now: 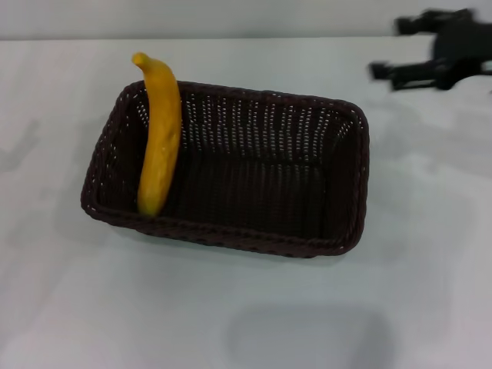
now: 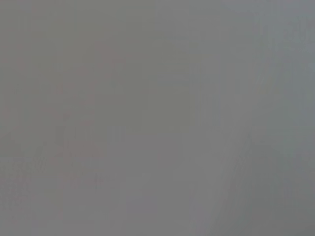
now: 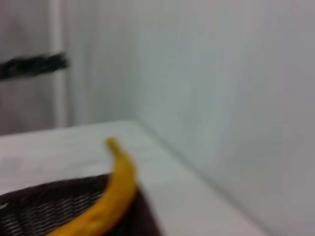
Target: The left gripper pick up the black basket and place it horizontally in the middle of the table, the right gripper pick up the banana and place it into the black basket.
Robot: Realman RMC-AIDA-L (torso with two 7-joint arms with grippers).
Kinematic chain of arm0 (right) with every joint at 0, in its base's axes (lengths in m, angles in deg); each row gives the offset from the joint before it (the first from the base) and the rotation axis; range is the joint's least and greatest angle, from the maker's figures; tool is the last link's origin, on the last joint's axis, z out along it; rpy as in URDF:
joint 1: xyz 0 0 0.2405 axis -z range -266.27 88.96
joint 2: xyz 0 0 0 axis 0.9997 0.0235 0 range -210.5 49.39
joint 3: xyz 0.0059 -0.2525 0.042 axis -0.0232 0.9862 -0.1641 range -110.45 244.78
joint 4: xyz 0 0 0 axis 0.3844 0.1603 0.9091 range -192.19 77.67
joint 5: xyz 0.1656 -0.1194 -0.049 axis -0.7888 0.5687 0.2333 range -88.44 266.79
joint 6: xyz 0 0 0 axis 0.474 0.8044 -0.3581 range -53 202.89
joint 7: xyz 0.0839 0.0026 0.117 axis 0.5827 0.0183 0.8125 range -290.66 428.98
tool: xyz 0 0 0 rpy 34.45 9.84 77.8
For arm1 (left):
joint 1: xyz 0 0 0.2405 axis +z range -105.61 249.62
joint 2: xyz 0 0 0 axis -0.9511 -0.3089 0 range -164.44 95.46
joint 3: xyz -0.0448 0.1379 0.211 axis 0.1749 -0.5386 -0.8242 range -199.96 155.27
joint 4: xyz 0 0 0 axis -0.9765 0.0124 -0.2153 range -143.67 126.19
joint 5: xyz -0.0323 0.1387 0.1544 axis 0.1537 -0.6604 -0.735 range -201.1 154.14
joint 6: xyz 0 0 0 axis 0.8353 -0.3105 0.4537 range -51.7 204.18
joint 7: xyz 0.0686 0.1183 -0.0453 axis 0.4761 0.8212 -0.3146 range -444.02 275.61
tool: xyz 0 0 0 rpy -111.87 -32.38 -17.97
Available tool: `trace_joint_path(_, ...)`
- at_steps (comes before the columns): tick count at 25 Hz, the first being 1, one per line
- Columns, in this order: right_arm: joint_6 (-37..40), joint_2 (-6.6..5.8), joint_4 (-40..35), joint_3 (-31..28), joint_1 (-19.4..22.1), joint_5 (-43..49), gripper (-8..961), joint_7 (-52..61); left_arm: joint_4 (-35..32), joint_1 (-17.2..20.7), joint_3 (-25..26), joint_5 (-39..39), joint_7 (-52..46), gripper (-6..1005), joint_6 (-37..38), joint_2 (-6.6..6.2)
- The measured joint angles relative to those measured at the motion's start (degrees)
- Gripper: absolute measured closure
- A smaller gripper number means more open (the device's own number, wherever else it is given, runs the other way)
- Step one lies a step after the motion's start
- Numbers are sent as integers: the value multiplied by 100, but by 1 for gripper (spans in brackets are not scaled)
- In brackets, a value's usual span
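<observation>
Jaws of my right gripper (image 1: 384, 71) look spread in the head view, two dark prongs apart with nothing between them, though motion smears them. That gripper hangs above the table (image 1: 246, 307), beyond the far right corner of the basket (image 1: 231, 231) and well apart from it.

I count one basket and one banana (image 1: 160, 131). With its long side across my view, the basket sits about mid-table. At the basket's left end the banana rests inside, lower tip down against the near wall, body leaning up the far wall, and its stem end pokes out above the far rim. So the banana sits at the opposite end of the basket from my right gripper.

My left gripper shows nowhere; its wrist view is plain grey.

My right wrist view catches the banana (image 3: 110, 196) rising over the basket's rim (image 3: 54, 189).
</observation>
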Motion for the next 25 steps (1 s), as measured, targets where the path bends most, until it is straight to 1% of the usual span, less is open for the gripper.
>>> trace_joint_path(2,139,-1,237,-380,192,-305,79,-330,68,-6,1,0,73,105,13,0)
trace_joint_path(5,375,-4,678,-831,323,-564,80,-728,179,-12,1,2,251,105,23,-3)
trace_joint_path(7,672,-1,1301,-1220,383,-928,80,-1327,223,-12,1,8,323,105,27,-3)
trace_joint_path(8,800,-1,1803,-1430,401,-1269,81,-1913,235,-10,1,10,345,105,28,-2)
trace_joint_path(9,850,0,2114,-1533,403,-1500,81,-2295,252,-7,1,11,386,105,29,-1)
trace_joint_path(11,909,-8,2999,-1796,372,-2157,81,-3388,280,-3,1,12,466,105,29,0)
trace_joint_path(14,957,6,3997,-1968,315,-3025,82,-4915,297,9,6,13,616,105,29,-3)
trace_joint_path(16,1003,29,4458,-1970,284,-3580,82,-5487,297,26,14,28,759,105,30,-22)
trace_joint_path(18,1007,36,4897,-1973,246,-4125,83,-5797,297,50,18,86,895,105,32,-41)
trace_joint_path(20,987,43,5172,-1976,247,-4573,89,-5929,297,101,19,219,1010,105,33,-56)
trace_joint_path(22,949,55,5318,-1976,274,-4855,101,-5970,297,127,19,290,1044,105,33,-63)
trace_joint_path(23,922,56,5392,-1978,289,-4963,106,-5983,297,218,20,482,1119,105,33,-78)
trace_joint_path(25,898,53,5480,-1983,309,-5047,118,-6011,303,288,20,626,1183,105,33,-81)
